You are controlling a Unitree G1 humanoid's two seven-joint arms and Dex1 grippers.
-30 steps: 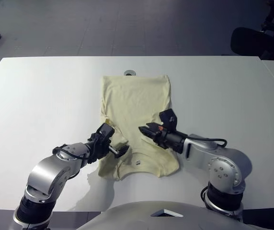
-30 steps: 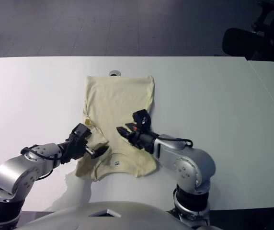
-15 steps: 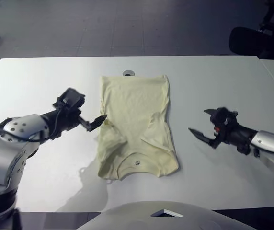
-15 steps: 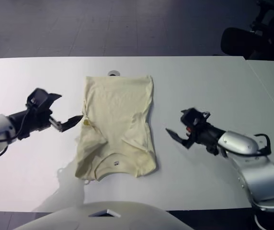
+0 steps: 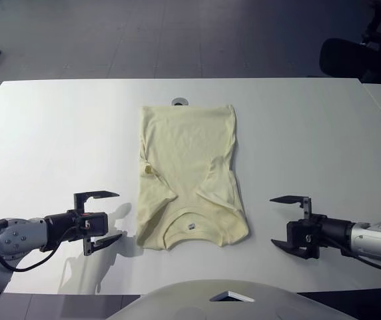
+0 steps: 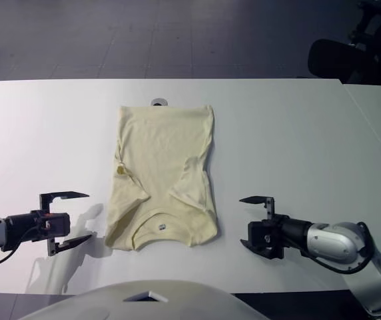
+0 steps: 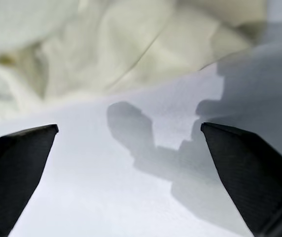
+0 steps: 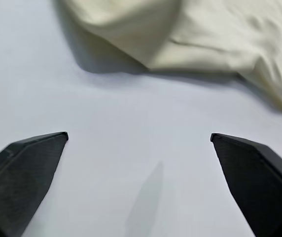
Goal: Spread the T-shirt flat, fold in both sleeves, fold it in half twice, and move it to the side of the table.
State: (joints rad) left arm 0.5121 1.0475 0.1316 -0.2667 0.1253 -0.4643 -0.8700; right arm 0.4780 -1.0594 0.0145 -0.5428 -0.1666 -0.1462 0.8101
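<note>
A pale yellow cotton T-shirt (image 5: 187, 177) lies in a long, narrow rectangle at the middle of the white tabletop (image 5: 310, 133). Its collar is toward the robot, its hem at the far side, and both sleeves are folded inward over the body. The cloth shows soft creases where the sleeves fold in, and a small label sits inside the neckline.

The left pincer (image 5: 114, 215) hovers low over the bare tabletop just beside the shirt's near left corner. Its two dark fingers (image 7: 13, 168) are spread wide apart and hold nothing. The right pincer (image 5: 274, 221) sits level with it, off the shirt's near right corner, jaws likewise wide apart and empty.

A small round grey disc (image 5: 179, 102) rests on the tabletop, touching the far hem. Beyond the far right corner, a dark chair (image 5: 350, 60) stands on the grey floor (image 5: 177, 33).
</note>
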